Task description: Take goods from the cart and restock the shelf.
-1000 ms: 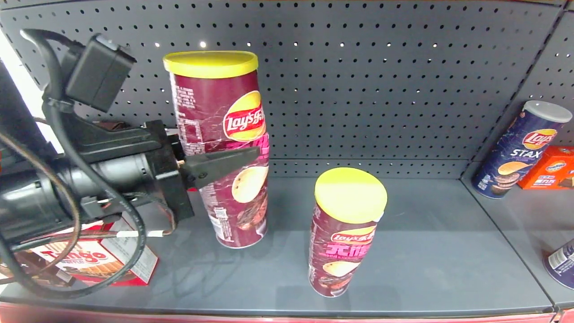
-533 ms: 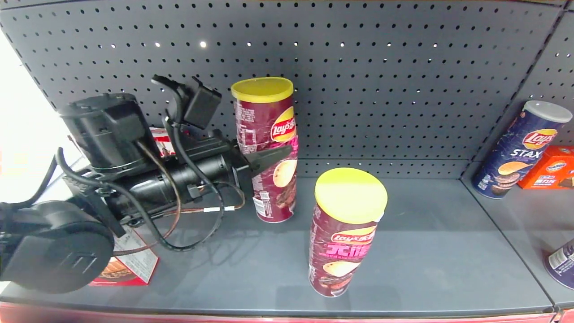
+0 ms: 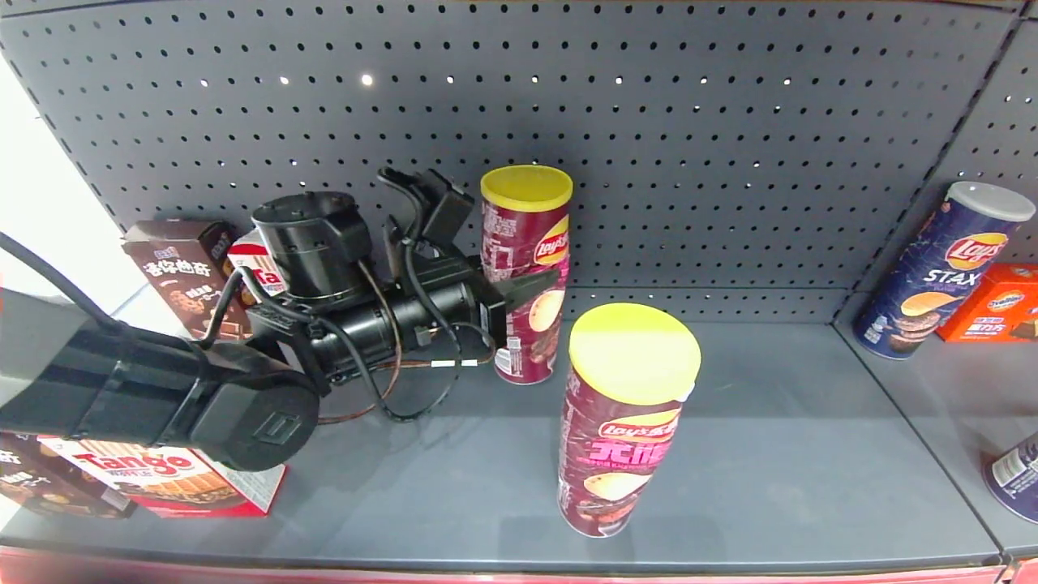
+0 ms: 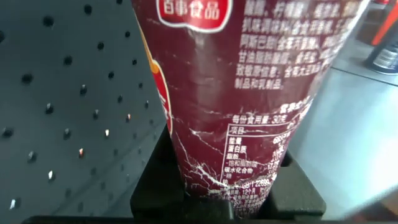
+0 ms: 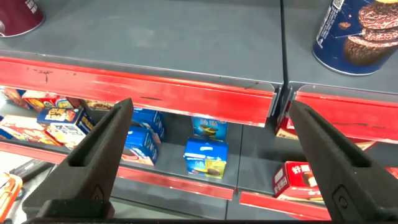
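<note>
A maroon chips can [image 3: 525, 243] with a yellow lid is held upright at the back of the grey shelf [image 3: 770, 454], close to the pegboard. My left gripper [image 3: 531, 285] is shut on its middle from the left side. The left wrist view has the same can [image 4: 249, 106] held between the jaws, with the pegboard [image 4: 62, 124] beside it. A second maroon can [image 3: 623, 422] stands nearer the front edge, to the right. My right gripper [image 5: 211, 155] is open with nothing between its fingers [image 5: 93, 162], in front of the shelf's red front edge [image 5: 186, 93].
A blue chips can [image 3: 941, 272] and an orange box [image 3: 993, 304] stand in the bay to the right, with another blue can [image 3: 1014, 487] nearer its front. A brown biscuit box [image 3: 182, 276] and a red wafer box [image 3: 162, 478] sit at the left. Bare shelf lies right of the cans.
My left arm has carried the held can away from the front, deeper into the shelf toward the pegboard and to the right. The front can has not moved.
</note>
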Motion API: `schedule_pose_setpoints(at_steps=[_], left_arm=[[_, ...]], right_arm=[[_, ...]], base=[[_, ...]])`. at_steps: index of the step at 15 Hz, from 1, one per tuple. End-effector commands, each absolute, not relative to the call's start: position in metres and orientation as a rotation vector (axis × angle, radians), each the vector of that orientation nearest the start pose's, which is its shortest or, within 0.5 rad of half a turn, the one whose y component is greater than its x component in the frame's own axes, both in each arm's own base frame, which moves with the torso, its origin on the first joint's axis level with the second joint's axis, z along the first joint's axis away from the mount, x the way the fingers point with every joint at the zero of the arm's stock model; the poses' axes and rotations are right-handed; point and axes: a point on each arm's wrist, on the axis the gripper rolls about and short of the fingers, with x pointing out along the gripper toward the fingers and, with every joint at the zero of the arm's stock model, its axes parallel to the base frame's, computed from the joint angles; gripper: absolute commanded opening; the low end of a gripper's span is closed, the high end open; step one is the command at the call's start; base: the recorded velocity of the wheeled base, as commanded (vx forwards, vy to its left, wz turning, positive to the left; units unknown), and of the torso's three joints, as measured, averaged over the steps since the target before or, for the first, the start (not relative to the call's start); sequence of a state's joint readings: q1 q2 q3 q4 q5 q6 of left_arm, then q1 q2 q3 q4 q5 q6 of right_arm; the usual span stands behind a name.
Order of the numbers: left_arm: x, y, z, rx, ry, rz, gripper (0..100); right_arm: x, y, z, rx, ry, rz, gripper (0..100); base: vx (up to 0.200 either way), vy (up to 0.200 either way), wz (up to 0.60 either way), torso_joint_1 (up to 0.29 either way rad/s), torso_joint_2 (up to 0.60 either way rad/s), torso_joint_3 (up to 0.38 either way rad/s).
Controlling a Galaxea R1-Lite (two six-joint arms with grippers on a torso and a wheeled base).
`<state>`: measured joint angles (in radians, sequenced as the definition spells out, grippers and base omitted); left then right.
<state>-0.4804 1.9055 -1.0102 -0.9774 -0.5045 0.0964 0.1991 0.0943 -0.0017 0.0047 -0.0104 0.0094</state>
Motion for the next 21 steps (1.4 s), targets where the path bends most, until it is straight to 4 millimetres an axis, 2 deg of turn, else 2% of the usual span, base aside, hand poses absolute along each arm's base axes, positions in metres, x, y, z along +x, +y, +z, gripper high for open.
schedule_pose_setpoints(at_steps=[1,6,10,16,17,20,21], left_arm=[[0.332,-0.187,0.193,0.091,-0.12,-0.983,0],[0.341,-0.197,0.185,0.084,-0.145,-0.994,0],[0.344,-0.199,0.176,0.086,-0.144,-0.994,0],[0.335,-0.197,0.166,0.09,-0.145,-1.002,0],[0.333,-0.196,0.165,0.089,-0.147,-0.998,100],[0.33,-0.194,0.164,0.088,-0.138,-0.993,100],[0.319,-0.188,0.176,0.088,-0.157,-0.992,100]], right_arm=[[-0.015,-0.003,0.077,-0.001,0.102,0.188,100],[-0.015,-0.003,0.077,-0.001,0.102,0.188,100],[-0.015,-0.003,0.077,-0.001,0.102,0.188,100],[-0.015,-0.003,0.077,-0.001,0.102,0.188,100],[-0.015,-0.003,0.077,-0.001,0.102,0.188,100],[-0.015,-0.003,0.077,-0.001,0.102,0.188,100],[-0.015,-0.003,0.077,-0.001,0.102,0.188,100]], base=[[0.0,0.0,0.0,0.0,0.0,0.0],[0.0,0.0,0.0,0.0,0.0,0.0],[0.0,0.0,0.0,0.0,0.0,0.0],[0.0,0.0,0.0,0.0,0.0,0.0],[0.0,0.0,0.0,0.0,0.0,0.0],[0.0,0.0,0.0,0.0,0.0,0.0],[0.0,0.0,0.0,0.0,0.0,0.0]])
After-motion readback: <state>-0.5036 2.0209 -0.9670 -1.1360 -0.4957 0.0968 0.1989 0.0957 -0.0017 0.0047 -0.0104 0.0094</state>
